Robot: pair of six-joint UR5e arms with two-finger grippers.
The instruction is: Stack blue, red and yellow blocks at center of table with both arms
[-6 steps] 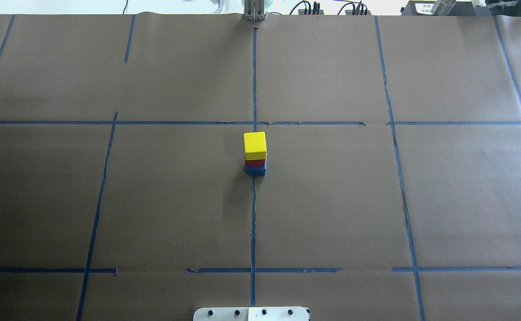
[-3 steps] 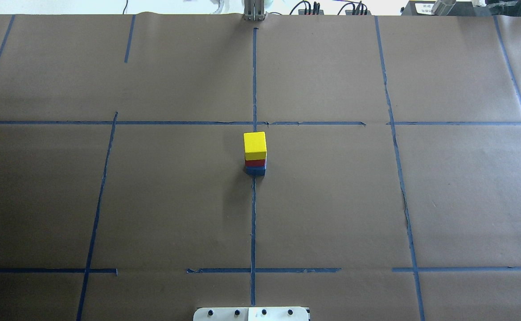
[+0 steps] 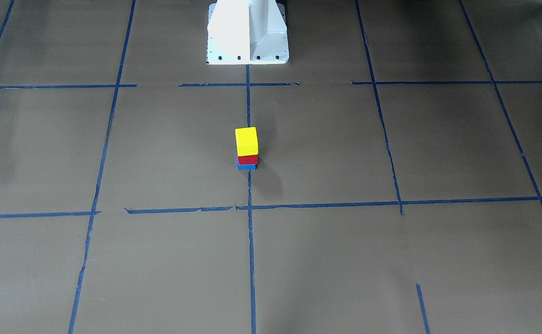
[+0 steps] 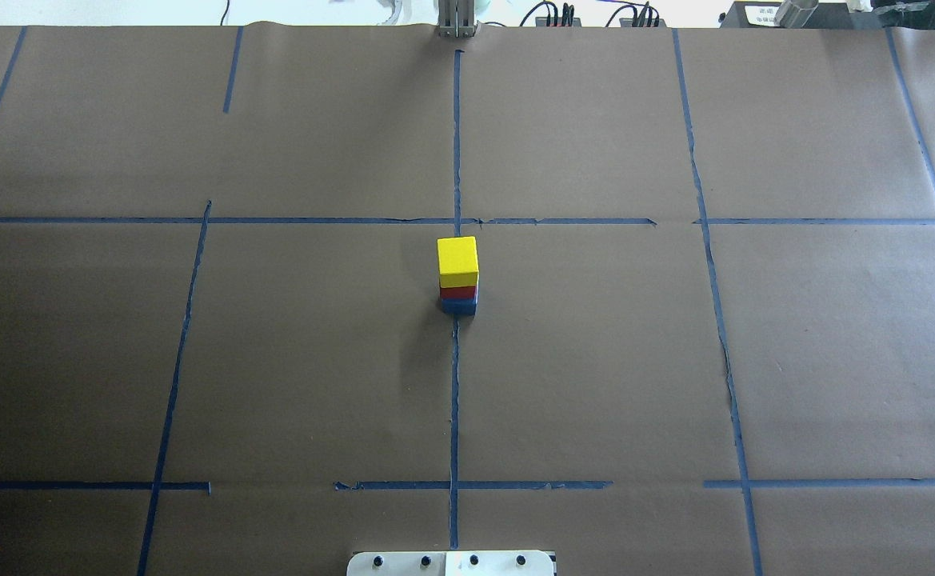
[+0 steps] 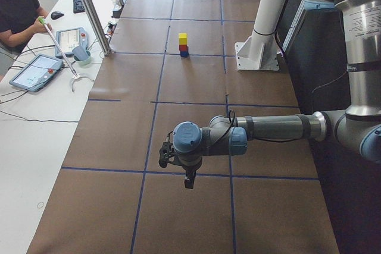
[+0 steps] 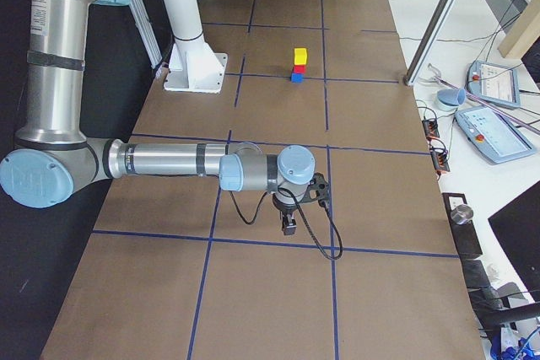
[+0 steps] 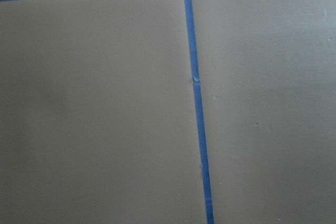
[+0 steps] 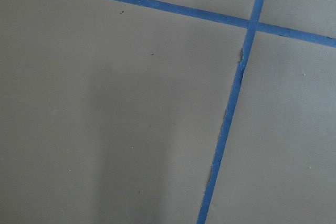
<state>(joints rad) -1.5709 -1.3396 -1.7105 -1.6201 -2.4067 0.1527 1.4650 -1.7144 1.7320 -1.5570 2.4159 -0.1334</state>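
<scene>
Nothing has moved: yellow block (image 4: 457,257) sits on red block (image 4: 458,292) on blue block (image 4: 458,305), upright on the centre tape line (image 4: 454,384) at mid-table. Left gripper (image 5: 189,179) and right gripper (image 6: 288,227) hang well apart from the stack; jaw state cannot be told for either

Silver arms (image 5: 280,128), blue joint caps (image 5: 187,137), white pedestal (image 3: 247,32)
</scene>
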